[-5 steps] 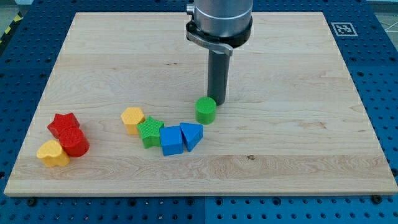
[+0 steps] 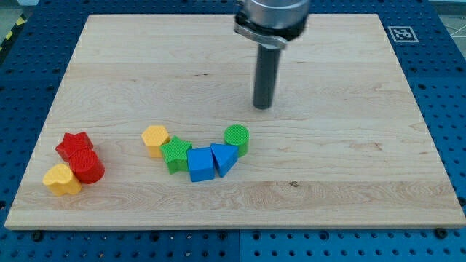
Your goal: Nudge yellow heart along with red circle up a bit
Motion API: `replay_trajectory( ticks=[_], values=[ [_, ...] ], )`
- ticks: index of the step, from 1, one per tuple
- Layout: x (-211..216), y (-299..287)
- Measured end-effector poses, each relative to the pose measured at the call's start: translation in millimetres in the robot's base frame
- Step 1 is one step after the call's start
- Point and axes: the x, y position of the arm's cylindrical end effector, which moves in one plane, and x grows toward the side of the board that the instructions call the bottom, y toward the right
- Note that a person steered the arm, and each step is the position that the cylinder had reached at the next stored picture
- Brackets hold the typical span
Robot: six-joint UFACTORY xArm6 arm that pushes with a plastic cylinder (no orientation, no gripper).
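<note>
Since earlier, tool tip (image 2: 263, 107) was shifted up-right, clear of green cylinder (image 2: 237, 137), touching nothing. Yellow heart (image 2: 62, 179) and red circle (image 2: 87, 167) sit far lower-left; red star (image 2: 73, 144) may get shoved along.

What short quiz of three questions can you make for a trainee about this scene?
1. True or false: my tip touches the green cylinder.
2. Which block lies against both the yellow heart and the red star?
3. Which block is nearest the board's left edge? A) yellow heart B) blue cube C) green star

Key: 1 false, it stands apart, toward the view's top; 2 the red circle; 3 A.
</note>
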Motion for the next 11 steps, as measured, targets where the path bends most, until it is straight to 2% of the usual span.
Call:
replay_trajectory(
  ticks=[3, 4, 5, 6, 7, 8, 9, 11],
  values=[
    [6, -222],
    [33, -288],
    [55, -329],
    [89, -329],
    [164, -329],
    [178, -325],
    [165, -292],
    [119, -284]
  ],
)
